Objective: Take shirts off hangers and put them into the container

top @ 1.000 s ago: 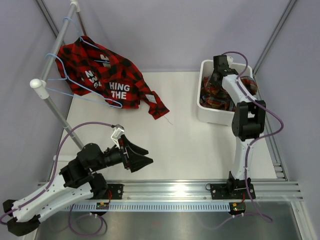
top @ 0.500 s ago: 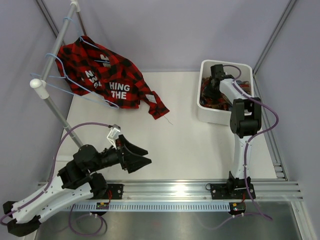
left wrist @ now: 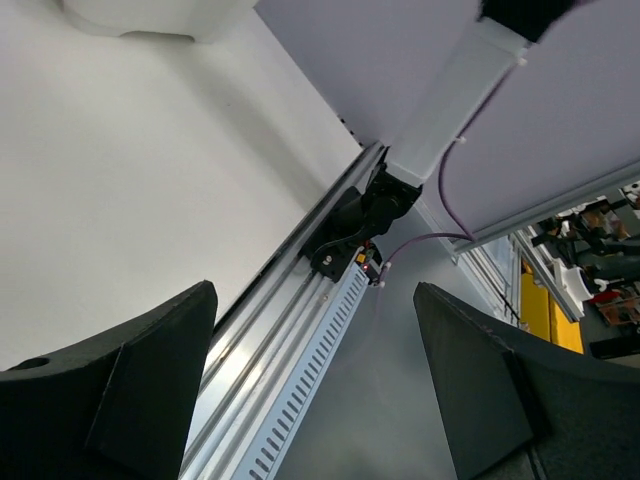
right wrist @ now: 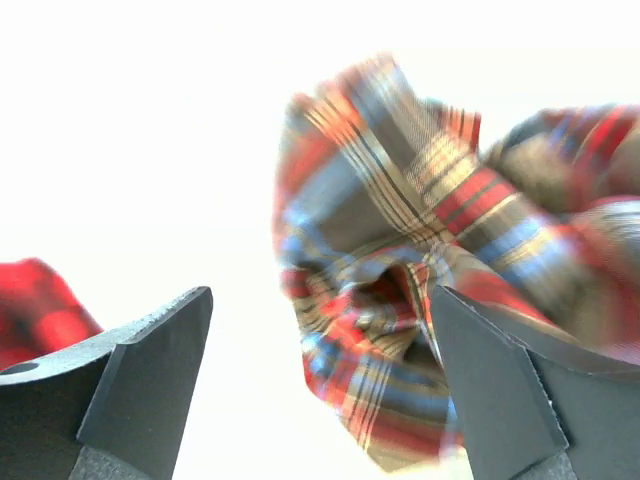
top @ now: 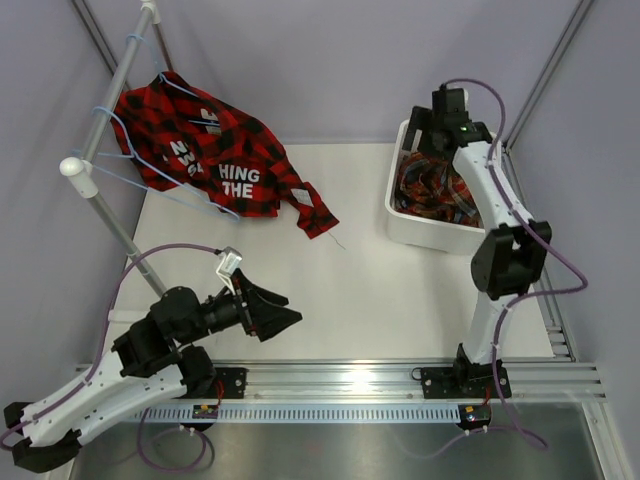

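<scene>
A red-and-black check shirt (top: 225, 165) with white lettering hangs on a light-blue wire hanger (top: 160, 190) from the rack at the upper left, one sleeve trailing onto the table. The multicolour plaid shirt (top: 435, 190) lies bunched inside the white container (top: 410, 228) at the right. My right gripper (top: 428, 140) hovers over the container's far end. In the right wrist view it (right wrist: 320, 380) is open, the plaid shirt (right wrist: 420, 250) loose below its jaws. My left gripper (top: 275, 312) is raised at the front left. In the left wrist view it (left wrist: 315, 380) is open and holds nothing.
The rack's slanted pole (top: 115, 85) and its white knob (top: 75, 168) stand along the left side. A metal rail (top: 400, 375) runs along the near edge, also seen as the rail (left wrist: 290, 320) in the left wrist view. Grey walls close in behind.
My right gripper has opened, let go of the plaid shirt in the container and lifted toward its far end. The container shifted slightly left. My left gripper barely moved.
</scene>
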`<state>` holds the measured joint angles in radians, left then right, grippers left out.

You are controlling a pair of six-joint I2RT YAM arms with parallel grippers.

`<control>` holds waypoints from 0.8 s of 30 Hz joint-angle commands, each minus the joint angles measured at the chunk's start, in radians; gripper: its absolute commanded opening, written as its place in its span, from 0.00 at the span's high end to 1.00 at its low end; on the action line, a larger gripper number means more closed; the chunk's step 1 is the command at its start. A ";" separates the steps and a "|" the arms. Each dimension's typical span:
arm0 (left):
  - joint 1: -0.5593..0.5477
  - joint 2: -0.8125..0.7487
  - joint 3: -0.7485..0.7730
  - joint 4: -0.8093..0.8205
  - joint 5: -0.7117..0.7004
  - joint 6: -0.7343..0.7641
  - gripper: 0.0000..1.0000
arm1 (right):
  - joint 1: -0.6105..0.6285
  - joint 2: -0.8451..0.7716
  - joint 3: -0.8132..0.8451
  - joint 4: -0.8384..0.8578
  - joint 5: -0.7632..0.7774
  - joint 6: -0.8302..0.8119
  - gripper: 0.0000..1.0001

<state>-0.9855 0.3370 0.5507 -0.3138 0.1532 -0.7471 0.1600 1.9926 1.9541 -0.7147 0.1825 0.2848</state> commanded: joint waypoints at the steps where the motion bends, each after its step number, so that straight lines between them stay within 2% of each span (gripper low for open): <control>1: -0.004 0.026 0.069 -0.050 -0.046 0.015 0.14 | 0.075 -0.294 0.062 0.132 0.038 -0.111 0.01; 5: -0.004 0.010 0.035 0.004 -0.020 -0.035 0.13 | 0.084 -0.362 0.091 0.170 0.034 -0.153 0.01; 7: -0.004 0.010 0.026 0.027 0.005 -0.037 0.13 | 0.082 -0.367 0.094 0.207 -0.015 -0.208 0.01; 10: -0.004 0.025 0.022 0.085 0.069 -0.003 0.13 | 0.084 -0.367 0.065 0.280 -0.277 -0.278 0.01; 11: -0.004 0.040 0.026 0.102 0.084 0.000 0.13 | 0.082 -0.364 0.057 0.300 -0.454 -0.311 0.01; 13: -0.004 0.060 0.028 0.172 0.156 0.002 0.14 | 0.082 -0.347 0.045 0.369 -0.630 -0.329 0.01; 14: -0.004 0.069 0.028 0.198 0.181 -0.004 0.14 | 0.082 -0.336 0.042 0.397 -0.805 -0.335 0.00; 16: -0.004 0.100 0.026 0.251 0.233 -0.012 0.14 | 0.082 -0.295 0.046 0.498 -0.956 -0.322 0.00; 17: -0.004 0.109 0.025 0.265 0.249 -0.018 0.15 | 0.082 -0.278 0.052 0.533 -1.022 -0.305 0.01; 24: -0.004 0.149 0.038 0.252 0.298 -0.008 0.15 | 0.092 -0.014 0.251 0.693 -1.181 -0.199 0.01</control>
<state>-0.9855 0.4808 0.5674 -0.1173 0.3748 -0.7605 0.2428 1.9392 2.0914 -0.1608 -0.8185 0.0380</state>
